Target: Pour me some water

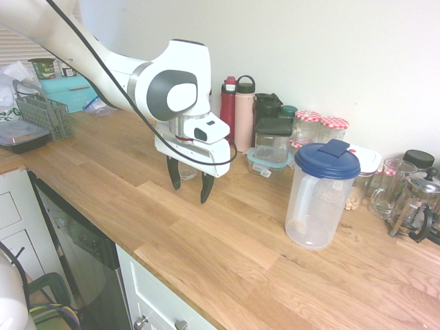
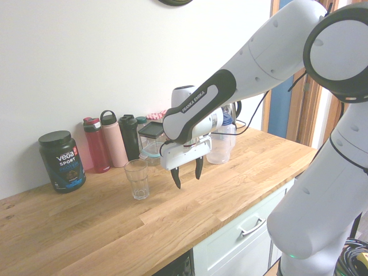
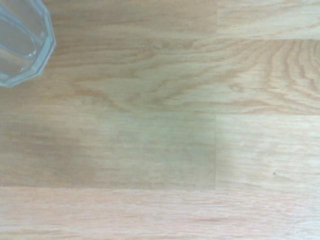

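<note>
First exterior view: task object is a translucent plastic pitcher [image 1: 317,210] with a blue lid [image 1: 328,161], upright on the wooden counter [image 1: 206,251], lid on, well apart from the pincer [image 1: 188,193] and on its French press [image 1: 416,201] side. Water level cannot be read through the cloudy wall. Handling, judged: light if nearly empty, heavier and prone to slosh if filled; wall likely smooth, somewhat flexible, slippery if wet. Best hold is probably the vertical handle moulded into its side, as the body looks wide for the pincer; squeezing the wall risks buckling it. Receiving vessel, presumably: clear drinking glass [image 2: 137,179], upright on the counter near the pincer, on the side away from the pitcher; rigid, breakable, so contact should be gentle. Pincer state: fingers apart, nothing between them, poised above the counter. Behind the pincer, toward the wall: red bottle [image 2: 96,145] and pink bottle [image 2: 114,140]. Beyond the glass from the pincer: black tub [image 2: 62,161], label reads "Vega Sport", smaller word below apparently "Protein". Arm [image 2: 230,86] is marked "FRANKA EMIKA". No brand legible on pitcher or glass. Pouring not yet begun; next step judged to be approaching the pitcher handle.
</note>
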`<move>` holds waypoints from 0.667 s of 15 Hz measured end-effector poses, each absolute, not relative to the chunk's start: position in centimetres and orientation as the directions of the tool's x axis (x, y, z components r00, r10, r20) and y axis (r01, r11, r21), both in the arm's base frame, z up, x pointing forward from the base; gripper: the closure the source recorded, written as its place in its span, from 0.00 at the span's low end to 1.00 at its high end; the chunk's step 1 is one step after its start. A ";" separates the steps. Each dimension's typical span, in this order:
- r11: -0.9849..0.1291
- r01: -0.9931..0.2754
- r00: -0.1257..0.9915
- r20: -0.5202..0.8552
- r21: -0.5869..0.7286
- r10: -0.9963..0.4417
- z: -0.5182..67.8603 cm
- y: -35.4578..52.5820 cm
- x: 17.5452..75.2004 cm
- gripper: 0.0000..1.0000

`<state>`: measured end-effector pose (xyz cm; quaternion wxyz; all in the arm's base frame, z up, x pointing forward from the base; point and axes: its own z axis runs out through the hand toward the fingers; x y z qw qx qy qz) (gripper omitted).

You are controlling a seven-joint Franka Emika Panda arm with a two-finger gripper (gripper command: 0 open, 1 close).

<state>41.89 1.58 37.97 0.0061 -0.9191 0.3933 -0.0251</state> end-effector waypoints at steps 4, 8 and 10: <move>-0.684 -0.728 0.682 0.053 -0.048 -0.729 39.9 0.9 42.4 0.00; -0.680 -0.727 0.674 0.090 -0.095 -0.734 49.5 -1.6 42.5 0.00; -0.662 -0.739 0.651 0.122 -0.122 -0.749 53.5 -3.5 41.8 0.00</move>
